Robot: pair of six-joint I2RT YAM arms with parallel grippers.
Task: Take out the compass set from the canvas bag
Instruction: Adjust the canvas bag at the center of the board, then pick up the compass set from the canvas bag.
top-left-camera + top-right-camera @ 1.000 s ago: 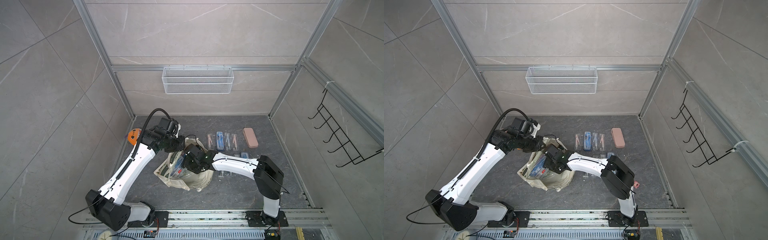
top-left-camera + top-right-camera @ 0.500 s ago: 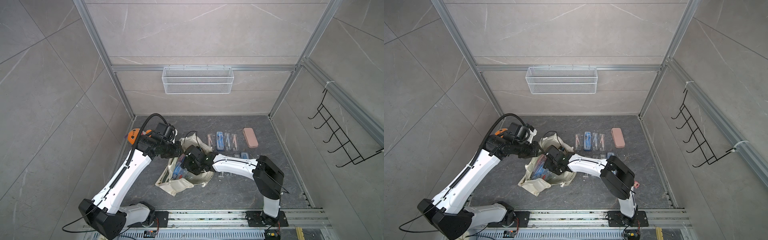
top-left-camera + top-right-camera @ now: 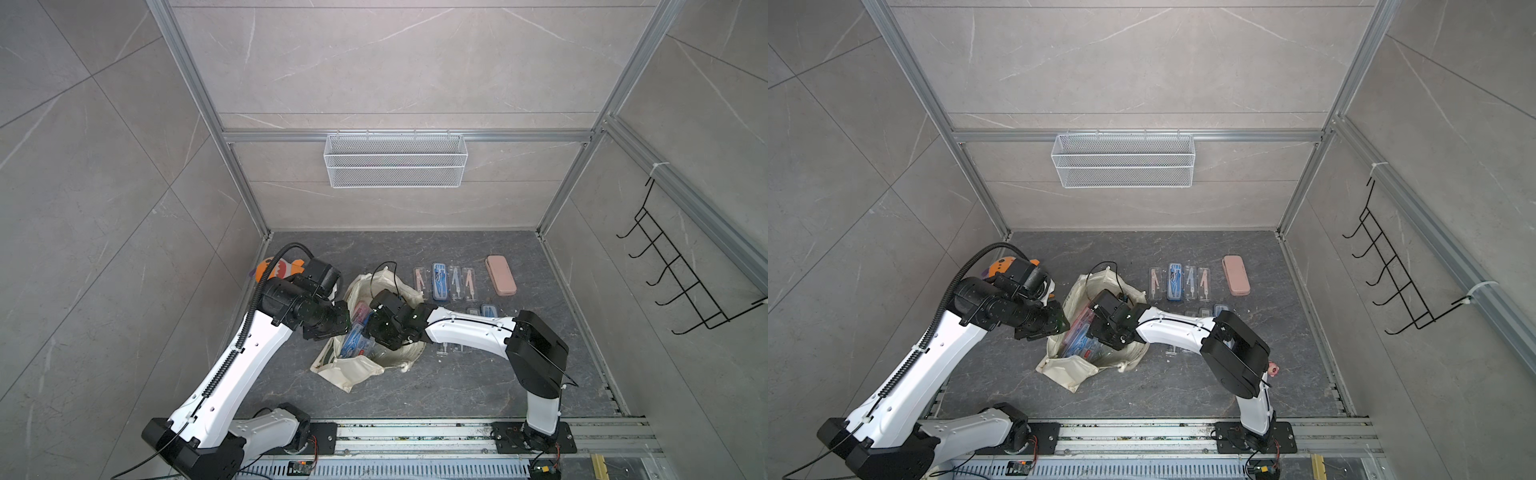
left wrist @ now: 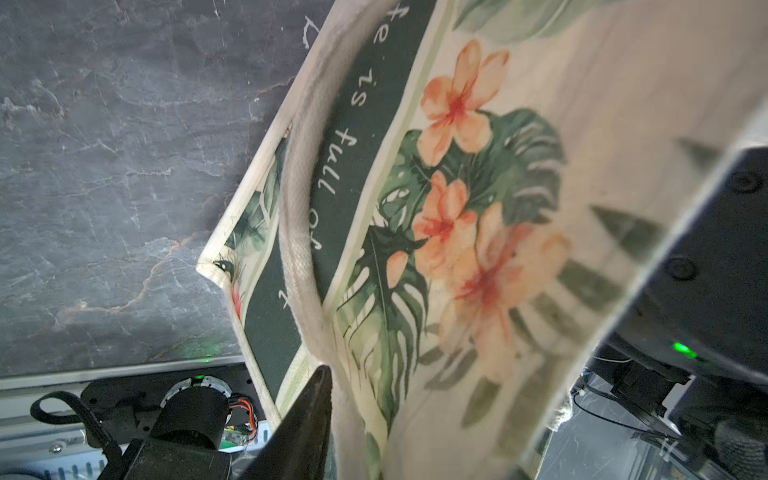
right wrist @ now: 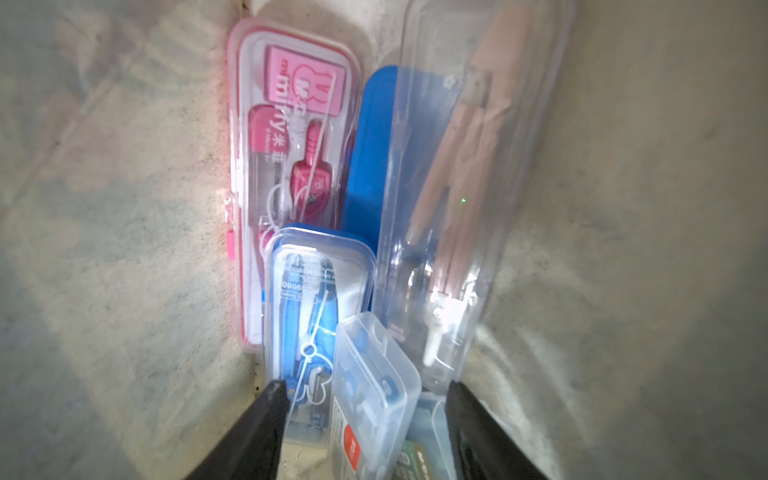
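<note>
Your R gripper (image 5: pixel 365 390) sits inside the bag (image 3: pixel 357 370), jaws spread astride a small case (image 5: pixel 376 374), no pinch. L gripper (image 3: pixel 338 320) at the rim: jaws half hidden, can't tell. Compass sets (image 5: pixel 316 299) lie in the bag.

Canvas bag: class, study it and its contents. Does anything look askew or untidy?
Yes. The canvas bag lies slumped on the floor, mouth gaping, one end folded over. Inside it, the compass cases are piled crookedly, overlapping each other, unlike the neat row of cases laid beside the bag.
</note>
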